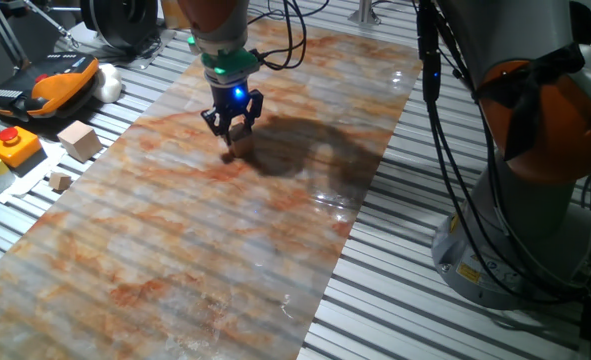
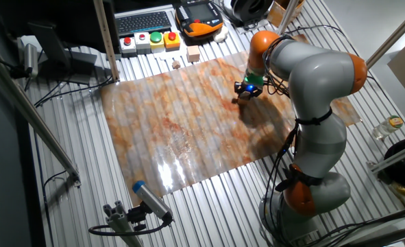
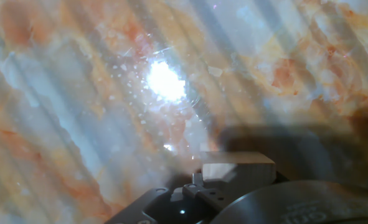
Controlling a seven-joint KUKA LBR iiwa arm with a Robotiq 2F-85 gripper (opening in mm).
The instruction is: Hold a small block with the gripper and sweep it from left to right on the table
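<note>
The small block (image 1: 239,144) is a light-brown wooden cube resting on the marbled mat, held between the fingers of the gripper (image 1: 233,129). The gripper is a black claw with a blue light and a teal ring on the orange arm, pointing straight down near the mat's far part. In the other fixed view the gripper (image 2: 244,94) stands over the block (image 2: 236,100), which is mostly hidden. In the hand view the block (image 3: 238,167) sits right at the fingers (image 3: 199,186), its top face showing.
A larger pale wooden cube (image 1: 79,139) and a tiny wooden cube (image 1: 60,181) lie left of the mat (image 1: 175,250). A button box (image 1: 13,146) and an orange pendant (image 1: 60,82) stand at the left. The arm's grey base (image 1: 535,200) is at the right.
</note>
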